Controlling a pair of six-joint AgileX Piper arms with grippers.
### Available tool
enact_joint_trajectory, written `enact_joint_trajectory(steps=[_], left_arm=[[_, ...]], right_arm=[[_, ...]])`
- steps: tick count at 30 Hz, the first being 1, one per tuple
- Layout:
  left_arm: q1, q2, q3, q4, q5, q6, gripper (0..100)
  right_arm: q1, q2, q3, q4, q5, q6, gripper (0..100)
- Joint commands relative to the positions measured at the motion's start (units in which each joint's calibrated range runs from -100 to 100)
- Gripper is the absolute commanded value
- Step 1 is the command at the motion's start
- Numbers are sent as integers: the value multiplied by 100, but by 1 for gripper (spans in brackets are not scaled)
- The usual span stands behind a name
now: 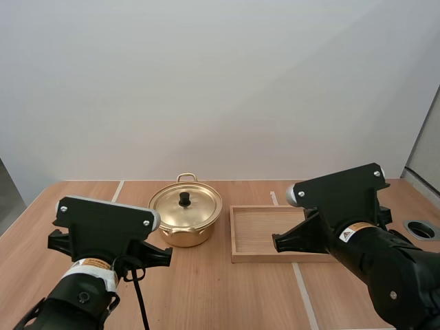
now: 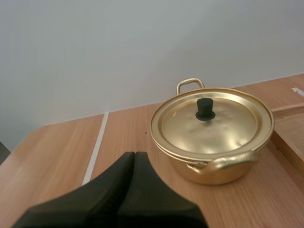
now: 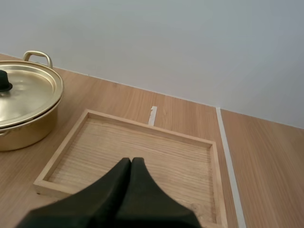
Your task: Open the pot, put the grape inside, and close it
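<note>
Golden pot [image 1: 185, 218], lid [image 2: 211, 121] on, stands at nine o'clock from tray [image 1: 265, 234]; left gripper [image 2: 134, 156] and right gripper [image 3: 131, 161] closed, empty.

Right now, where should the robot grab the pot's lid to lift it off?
By the small black knob in the middle of the lid, coming straight down from above. It stands upright, while the rest of the lid is a smooth, shallow dome. The left end effector looks nearest, but it is shut and must open first.
</note>
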Motion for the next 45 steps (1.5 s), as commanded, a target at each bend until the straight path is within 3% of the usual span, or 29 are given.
enact_joint_trajectory(steps=[1, 16, 20, 25, 33, 39, 45], left_arm=[[-21, -41, 197, -80, -215, -165, 0], [-21, -63, 197, -204, 253, -212, 0], [-10, -442, 197, -205, 253, -212, 0], [108, -1200, 197, -191, 253, -212, 0], [115, -1519, 197, -163, 129, -212, 0], [115, -1519, 197, -163, 129, -212, 0], [115, -1519, 197, -163, 129, -212, 0]], right_arm=[[4, -63, 136, -42, -189, -32, 0], [4, -63, 618, -1, -250, -32, 0], [4, -63, 618, 40, -250, -32, 0], [4, -63, 618, 52, -250, -32, 0], [4, -51, 643, 92, -411, -32, 0], [12, -63, 1185, 0, -1443, -32, 0], [33, -1015, 1581, -217, -1305, -42, 0]])
